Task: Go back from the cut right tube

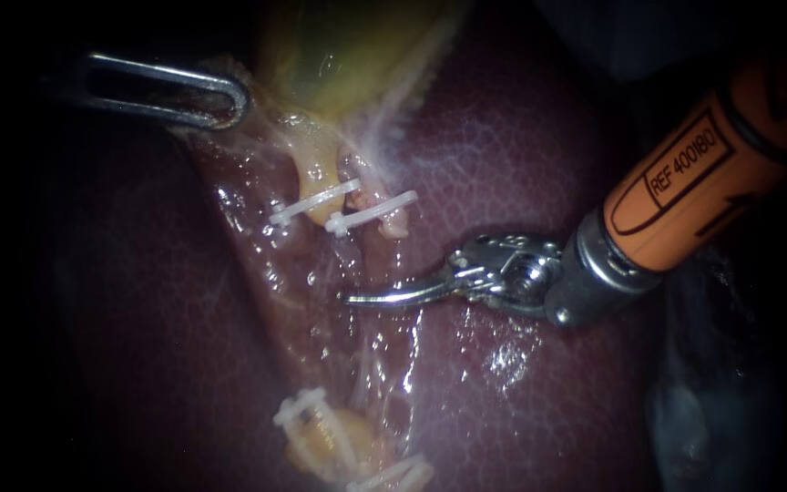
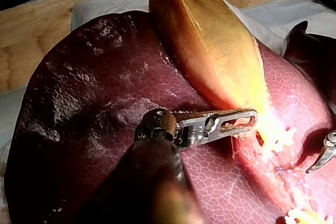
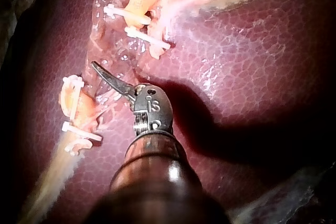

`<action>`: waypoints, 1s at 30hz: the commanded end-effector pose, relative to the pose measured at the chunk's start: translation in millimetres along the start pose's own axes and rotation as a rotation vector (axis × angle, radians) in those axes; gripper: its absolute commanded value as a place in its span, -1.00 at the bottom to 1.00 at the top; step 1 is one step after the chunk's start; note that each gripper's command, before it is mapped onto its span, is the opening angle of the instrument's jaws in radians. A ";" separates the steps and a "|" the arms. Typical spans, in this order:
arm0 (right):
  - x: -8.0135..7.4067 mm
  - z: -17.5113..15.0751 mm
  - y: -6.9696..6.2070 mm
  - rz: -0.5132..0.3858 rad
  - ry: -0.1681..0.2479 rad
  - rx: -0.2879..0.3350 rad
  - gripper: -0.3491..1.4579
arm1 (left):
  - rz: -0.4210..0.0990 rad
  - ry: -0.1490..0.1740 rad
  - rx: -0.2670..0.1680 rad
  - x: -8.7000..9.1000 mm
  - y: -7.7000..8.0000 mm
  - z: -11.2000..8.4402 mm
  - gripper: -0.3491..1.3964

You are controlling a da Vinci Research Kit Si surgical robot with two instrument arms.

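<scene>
1. Closest to the lens, my right instrument [image 1: 371,297] wears an orange collar with black print above a steel wrist. Its curved, glossy jaws lie clenched together and grip nothing.
2. Its tip sits near the cut right tube [image 1: 393,225] without touching it. The tube is a pale, waxy stump pinched by a white plastic clip [image 1: 371,213].
3. Wet, pebbled, maroon liver [image 1: 521,164] carries everything.
4. My left instrument [image 1: 232,102] has slotted steel jaws, and they grasp the narrow end of the yellow, translucent gallbladder [image 1: 339,55].
</scene>
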 end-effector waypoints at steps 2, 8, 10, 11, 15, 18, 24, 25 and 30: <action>0.0 0.1 0.0 0.000 0.004 0.006 -1.00 | 0.000 0.000 0.000 0.0 0.0 0.0 -1.00; 0.5 0.9 0.1 0.017 0.016 0.023 0.48 | 0.000 0.000 0.000 0.0 0.0 0.0 -1.00; 0.7 1.4 0.0 0.012 0.042 -0.021 0.93 | 0.000 0.000 0.000 0.0 0.0 0.0 -1.00; 0.7 1.7 -0.1 0.000 0.049 -0.033 0.98 | 0.000 0.000 0.000 0.0 0.1 0.0 -1.00; 0.5 1.8 -0.4 -0.007 0.048 -0.034 0.98 | 0.000 0.000 0.000 0.0 0.1 0.0 -1.00; 0.2 1.2 -0.8 -0.036 0.064 -0.066 0.98 | 0.000 0.000 0.000 0.0 0.1 0.0 -1.00; -0.4 -1.8 -3.0 -0.256 0.129 -0.270 0.98 | 0.000 0.000 0.000 0.1 0.2 0.0 -1.00; -0.4 -2.3 -3.4 -0.294 0.119 -0.300 0.98 | 0.000 0.000 0.000 0.1 0.3 0.0 -1.00; 1.0 -5.7 -5.7 -0.437 -0.086 -0.469 0.98 | 0.001 0.001 0.003 0.2 0.4 0.1 -1.00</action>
